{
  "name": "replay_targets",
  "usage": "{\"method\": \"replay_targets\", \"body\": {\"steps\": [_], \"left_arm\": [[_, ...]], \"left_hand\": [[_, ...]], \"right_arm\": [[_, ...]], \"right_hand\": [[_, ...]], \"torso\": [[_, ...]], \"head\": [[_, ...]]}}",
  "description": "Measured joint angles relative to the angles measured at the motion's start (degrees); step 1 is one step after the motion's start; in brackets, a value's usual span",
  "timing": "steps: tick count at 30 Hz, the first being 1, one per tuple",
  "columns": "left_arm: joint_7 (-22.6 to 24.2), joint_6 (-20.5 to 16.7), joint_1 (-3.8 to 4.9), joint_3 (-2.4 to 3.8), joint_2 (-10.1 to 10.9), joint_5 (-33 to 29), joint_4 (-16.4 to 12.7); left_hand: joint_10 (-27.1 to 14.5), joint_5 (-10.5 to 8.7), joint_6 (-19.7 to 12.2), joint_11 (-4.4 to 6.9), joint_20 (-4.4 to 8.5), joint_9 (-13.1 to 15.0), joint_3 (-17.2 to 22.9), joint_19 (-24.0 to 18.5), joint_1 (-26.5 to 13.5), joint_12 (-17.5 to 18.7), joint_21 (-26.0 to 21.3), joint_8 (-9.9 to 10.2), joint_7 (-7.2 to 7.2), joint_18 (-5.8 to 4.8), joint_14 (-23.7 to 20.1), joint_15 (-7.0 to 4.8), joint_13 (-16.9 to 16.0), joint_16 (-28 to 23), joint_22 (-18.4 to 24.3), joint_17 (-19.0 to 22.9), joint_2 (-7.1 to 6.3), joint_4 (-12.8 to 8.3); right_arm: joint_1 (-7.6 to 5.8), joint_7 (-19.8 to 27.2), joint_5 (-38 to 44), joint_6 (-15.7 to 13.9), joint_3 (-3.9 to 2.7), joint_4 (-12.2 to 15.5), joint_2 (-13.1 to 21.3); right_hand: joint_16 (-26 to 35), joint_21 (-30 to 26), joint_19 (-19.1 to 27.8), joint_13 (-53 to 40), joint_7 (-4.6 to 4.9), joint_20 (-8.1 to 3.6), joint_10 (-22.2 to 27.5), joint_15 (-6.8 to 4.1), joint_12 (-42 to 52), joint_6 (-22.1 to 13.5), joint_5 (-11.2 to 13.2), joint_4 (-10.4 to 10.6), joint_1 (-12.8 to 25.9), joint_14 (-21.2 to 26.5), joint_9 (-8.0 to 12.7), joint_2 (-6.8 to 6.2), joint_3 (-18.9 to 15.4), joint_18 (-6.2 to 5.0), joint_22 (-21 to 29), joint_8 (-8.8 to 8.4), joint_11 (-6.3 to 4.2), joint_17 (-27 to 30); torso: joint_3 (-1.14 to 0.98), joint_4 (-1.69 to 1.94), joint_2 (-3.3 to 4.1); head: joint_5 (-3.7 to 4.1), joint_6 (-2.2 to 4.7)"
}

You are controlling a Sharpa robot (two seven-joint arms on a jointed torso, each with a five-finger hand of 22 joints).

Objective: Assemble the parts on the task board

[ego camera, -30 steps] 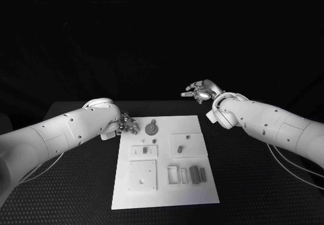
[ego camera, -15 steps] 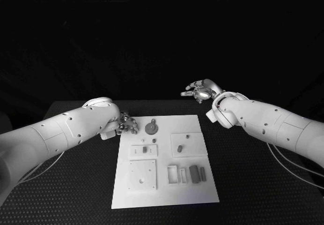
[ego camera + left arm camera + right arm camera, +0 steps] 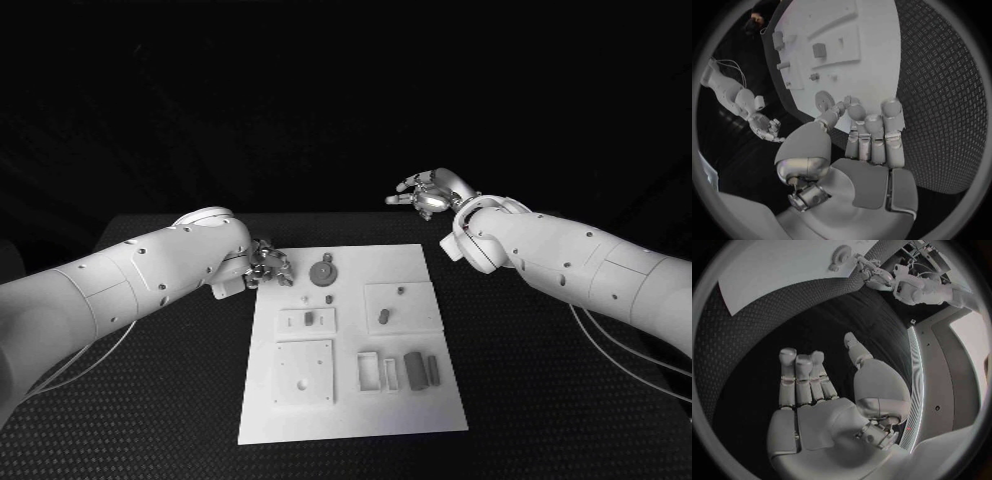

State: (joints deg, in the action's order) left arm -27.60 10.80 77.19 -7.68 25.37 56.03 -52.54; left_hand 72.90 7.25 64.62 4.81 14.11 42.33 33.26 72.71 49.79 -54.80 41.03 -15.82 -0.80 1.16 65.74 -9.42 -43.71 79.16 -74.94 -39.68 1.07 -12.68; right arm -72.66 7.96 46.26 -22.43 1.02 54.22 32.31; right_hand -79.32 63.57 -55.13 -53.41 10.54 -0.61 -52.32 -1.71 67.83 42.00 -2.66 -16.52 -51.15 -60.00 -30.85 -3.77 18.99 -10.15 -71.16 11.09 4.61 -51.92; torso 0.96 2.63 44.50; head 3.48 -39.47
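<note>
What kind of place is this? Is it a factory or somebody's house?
Probably a robot test lab, not a house. A flat white task board with small grey parts lies on a black textured table, and a silver robot hand on a white arm reaches toward it.

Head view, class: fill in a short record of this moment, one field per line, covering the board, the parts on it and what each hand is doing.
board: white task board, flat on the black table
parts: small pieces on the board, among them a round disc near its far end
left hand: at the board's far left corner, fingers nearly closed, near the disc
right hand: raised beyond the board's far right corner, holding nothing, fingers apart
</note>
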Motion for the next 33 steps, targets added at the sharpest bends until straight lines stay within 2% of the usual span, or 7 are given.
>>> {"method": "replay_targets", "body": {"steps": [8,12,17,22,25,28,33], "left_arm": [[-0.05,-1.25,0.02,0.04,3.31,-2.88,-3.81],[-0.17,-2.19,0.06,0.04,5.81,-4.98,-7.45],[-0.52,-3.74,0.06,0.0,9.55,-6.89,-13.73],[-0.88,-5.68,0.06,-0.09,11.88,-7.44,-18.56],[-1.0,-6.84,0.06,-0.47,12.58,-7.24,-20.78],[-1.1,-7.66,0.08,-1.57,13.11,-6.88,-22.46],[-1.4,-8.42,0.04,-2.74,14.14,-5.99,-24.43]], "left_hand": [[0.0,-0.44,0.13,0.0,-0.01,0.0,0.15,0.0,0.2,0.0,0.23,0.0,-0.09,0.0,0.19,-0.01,0.05,0.0,0.0,0.0,-0.2,-0.15],[0.24,-0.44,0.23,0.24,0.11,0.0,0.15,0.3,0.22,-0.2,0.23,0.0,-0.17,-0.01,0.22,0.0,0.05,0.27,0.01,0.0,-0.22,-0.15],[0.32,-0.57,0.39,0.32,0.11,0.0,0.15,0.31,0.43,-0.22,0.64,0.0,-0.24,-0.01,0.49,-0.07,0.05,0.28,0.01,-0.01,-0.44,-0.16],[0.45,-0.21,0.46,0.19,0.11,0.0,0.15,0.31,0.45,-0.22,0.67,0.0,-0.31,-0.01,0.56,-0.02,0.05,0.28,0.02,0.05,-0.45,-0.16],[0.56,-0.21,0.49,0.14,0.11,0.0,0.15,0.31,0.45,-0.22,0.67,0.0,-0.3,0.0,0.6,0.02,0.05,0.28,0.02,0.05,-0.45,-0.16],[0.72,-0.21,0.69,0.31,0.25,0.0,0.15,0.47,0.45,-0.22,0.67,-0.01,-0.13,-0.01,0.63,0.02,0.1,0.28,0.02,0.05,-0.45,-0.16],[0.74,-0.21,0.8,0.32,0.22,0.0,0.15,0.61,0.67,-0.22,0.67,-0.01,-0.24,-0.01,0.73,0.1,0.1,0.27,0.02,0.05,-0.67,-0.17]], "right_arm": [[0.02,0.0,0.0,0.03,0.0,-0.07,0.16],[0.02,0.01,0.0,0.05,0.0,-0.36,0.22],[0.01,0.01,0.01,0.08,0.0,-0.7,0.2],[0.01,0.01,0.01,0.11,0.0,-0.95,0.18],[0.01,0.01,0.01,0.13,0.0,-1.09,0.07],[0.01,0.01,0.01,0.17,0.0,-1.15,-0.03],[0.01,0.01,0.02,0.21,0.0,-1.18,-0.03]], "right_hand": [[0.0,0.0,0.0,0.0,0.01,0.0,0.0,0.0,0.0,0.0,0.0,0.01,0.0,0.0,0.0,0.0,-0.32,0.0,0.0,0.0,0.0,0.0],[0.0,0.0,0.0,0.05,0.01,0.0,0.0,0.0,0.0,0.0,0.0,0.01,0.0,0.0,0.0,0.0,-0.32,0.0,-0.01,0.0,0.0,0.05],[0.0,0.0,0.0,0.05,0.01,0.0,0.0,0.0,0.0,-0.01,0.0,0.01,0.0,0.0,0.0,0.0,-0.32,0.0,-0.01,0.0,0.0,0.05],[0.0,0.0,0.0,0.05,0.01,0.0,0.0,0.0,0.0,-0.01,0.0,0.0,0.0,0.0,0.0,0.0,-0.32,0.0,0.05,0.0,0.0,0.05],[0.0,0.0,0.0,0.05,0.01,0.0,0.0,0.0,-0.01,-0.01,0.0,0.0,0.0,0.0,0.0,0.0,-0.32,0.0,0.04,0.0,0.0,0.05],[0.0,0.0,0.0,0.1,0.01,0.0,0.0,0.0,-0.01,-0.01,0.0,0.0,0.0,0.0,0.0,0.0,-0.32,0.0,0.04,0.0,0.0,0.05],[0.0,0.0,0.0,0.1,0.02,0.0,0.0,0.0,-0.01,-0.01,0.0,0.0,0.0,0.0,0.0,0.0,-0.32,0.0,0.04,0.0,0.0,0.08]], "torso": [[-0.05,0.05,-0.03],[-0.06,0.12,-0.08],[-0.06,0.14,-0.09],[-0.06,0.18,-0.08],[-0.05,0.21,-0.05],[-0.04,0.21,-0.02],[0.0,0.18,-0.02]], "head": [[-0.06,-0.03],[-0.15,-0.04],[-0.3,-0.1],[-0.4,-0.22],[-0.47,-0.37],[-0.57,-0.47],[-0.64,-0.68]]}}
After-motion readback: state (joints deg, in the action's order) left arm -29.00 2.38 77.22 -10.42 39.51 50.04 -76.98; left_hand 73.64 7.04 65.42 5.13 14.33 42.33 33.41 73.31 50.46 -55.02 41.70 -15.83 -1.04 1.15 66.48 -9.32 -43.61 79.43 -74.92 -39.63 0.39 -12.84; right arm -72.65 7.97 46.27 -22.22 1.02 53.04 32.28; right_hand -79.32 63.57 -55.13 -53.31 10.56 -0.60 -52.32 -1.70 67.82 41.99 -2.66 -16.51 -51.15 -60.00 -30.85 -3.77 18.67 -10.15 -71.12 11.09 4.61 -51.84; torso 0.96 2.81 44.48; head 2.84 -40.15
